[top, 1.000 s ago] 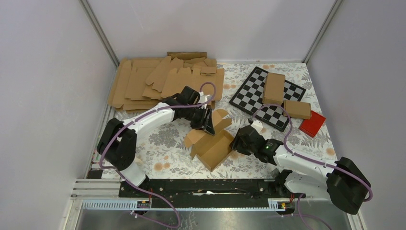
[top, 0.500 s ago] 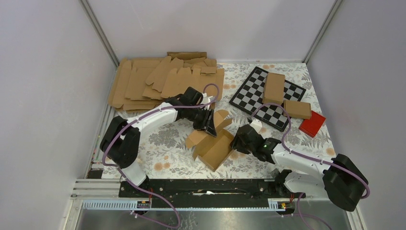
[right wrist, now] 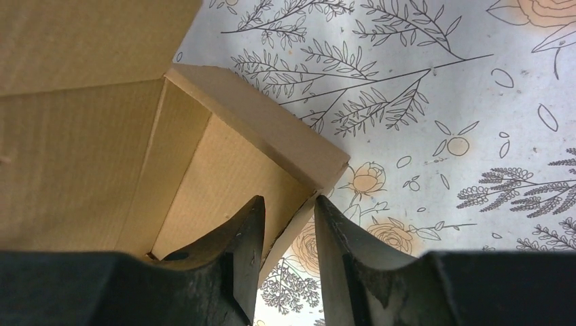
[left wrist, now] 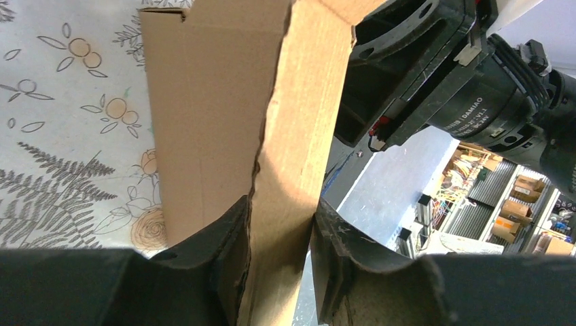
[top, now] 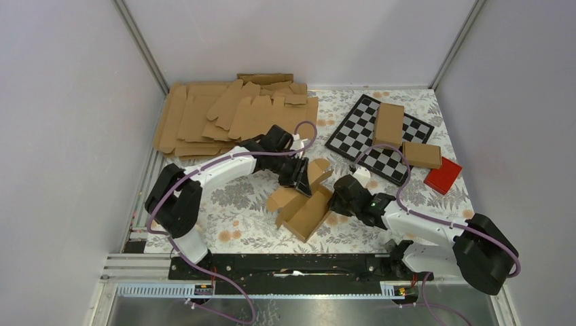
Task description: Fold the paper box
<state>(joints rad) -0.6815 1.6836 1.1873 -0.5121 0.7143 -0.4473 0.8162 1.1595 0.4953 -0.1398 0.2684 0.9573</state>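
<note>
The paper box (top: pixel 309 207) sits half-formed on the table (top: pixel 234 197) between both arms. The left claw (left wrist: pixel 280 221) is clamped on its upright flap; the right claw (right wrist: pixel 290 217) straddles its side wall, jaws apart.

The paper box (top: pixel 309 214) sits on the table (top: pixel 231 204) between the two claws. The left gripper (top: pixel 301 174) is at its far side, an upright flap between its fingers (left wrist: pixel 217 238). The right gripper (top: pixel 337 197) is at its right end, one wall between its fingers (right wrist: pixel 248 238). Behind the left gripper, to its left, lies a pile of flat blanks (top: pixel 224 115). Behind the right gripper, to its right, lies a board (top: pixel 353 132). One closed carton (top: pixel 388 124) rests on it, another carton (top: pixel 422 155) lies over its right edge, and a red tray (top: pixel 443 175) sits just right of that one.
</note>
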